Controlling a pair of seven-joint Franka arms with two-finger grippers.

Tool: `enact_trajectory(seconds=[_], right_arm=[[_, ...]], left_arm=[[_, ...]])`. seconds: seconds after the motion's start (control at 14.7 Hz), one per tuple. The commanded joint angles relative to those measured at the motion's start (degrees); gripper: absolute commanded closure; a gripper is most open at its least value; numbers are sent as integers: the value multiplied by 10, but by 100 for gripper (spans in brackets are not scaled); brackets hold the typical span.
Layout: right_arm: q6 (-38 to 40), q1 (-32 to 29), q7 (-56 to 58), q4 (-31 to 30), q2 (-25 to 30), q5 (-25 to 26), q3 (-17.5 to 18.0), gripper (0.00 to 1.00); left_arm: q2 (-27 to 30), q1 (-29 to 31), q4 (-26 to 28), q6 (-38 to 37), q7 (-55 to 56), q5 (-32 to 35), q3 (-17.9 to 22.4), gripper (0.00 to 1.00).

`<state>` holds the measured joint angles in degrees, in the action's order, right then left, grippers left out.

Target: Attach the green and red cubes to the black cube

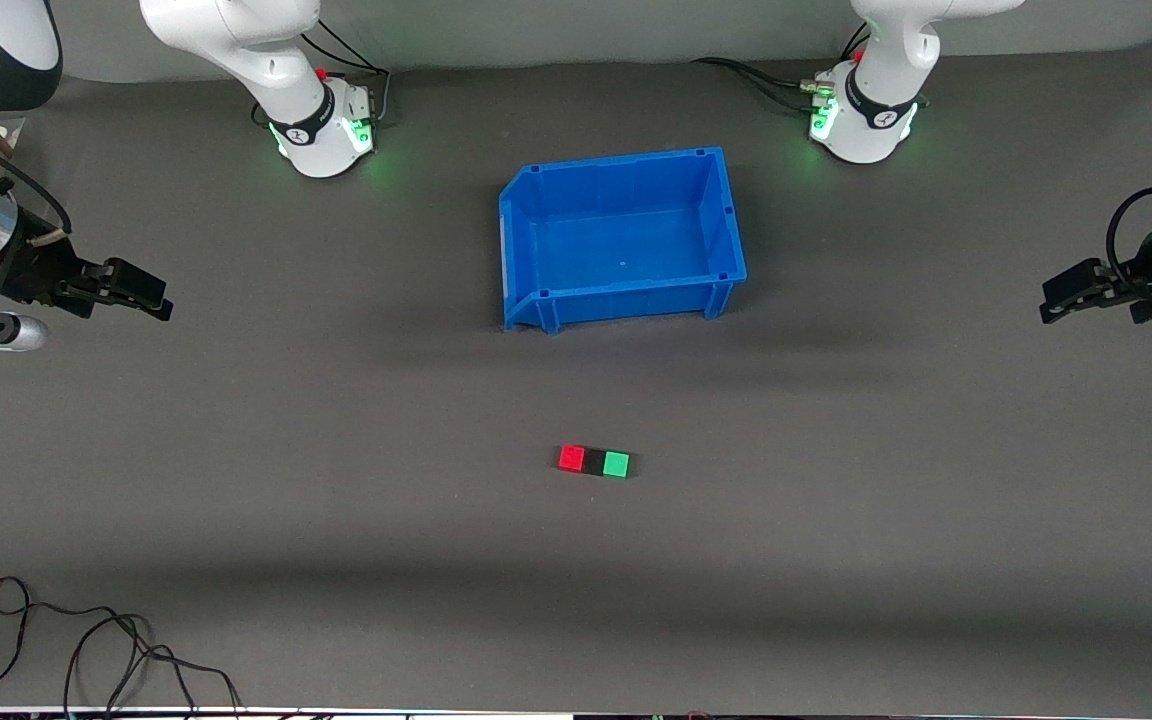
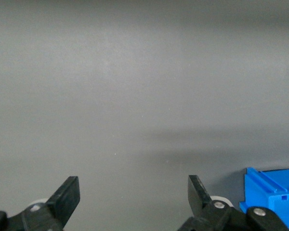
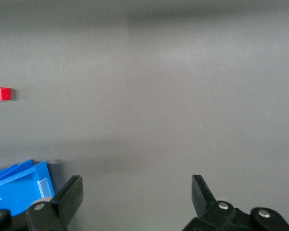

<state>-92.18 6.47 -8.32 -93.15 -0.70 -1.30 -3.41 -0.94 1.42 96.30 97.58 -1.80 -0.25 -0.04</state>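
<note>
A red cube (image 1: 571, 458), a black cube (image 1: 593, 461) and a green cube (image 1: 616, 464) lie in one touching row on the grey mat, the black one in the middle, nearer the front camera than the blue bin. The red cube also shows in the right wrist view (image 3: 0, 93). My right gripper (image 1: 158, 300) is open and empty, held over the mat at the right arm's end of the table. My left gripper (image 1: 1048, 300) is open and empty over the mat at the left arm's end. Both are far from the cubes.
An empty blue bin (image 1: 536, 305) stands mid-table, between the arm bases and the cubes; its corner shows in the left wrist view (image 2: 272, 192) and right wrist view (image 3: 19, 187). Black cables (image 1: 86, 645) lie at the mat's near edge, right arm's end.
</note>
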Motion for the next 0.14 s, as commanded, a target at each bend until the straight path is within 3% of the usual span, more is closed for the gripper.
enact_trajectory(seconds=[0.0,0.07], right_arm=[[-11,-5,9,-12,11,6,5,0],[-11,-5,9,-12,11,6,4,0]], left_arm=[[9,-6,14,17,16,-5,1,0],[9,-7,14,18,16,-5,1,0]])
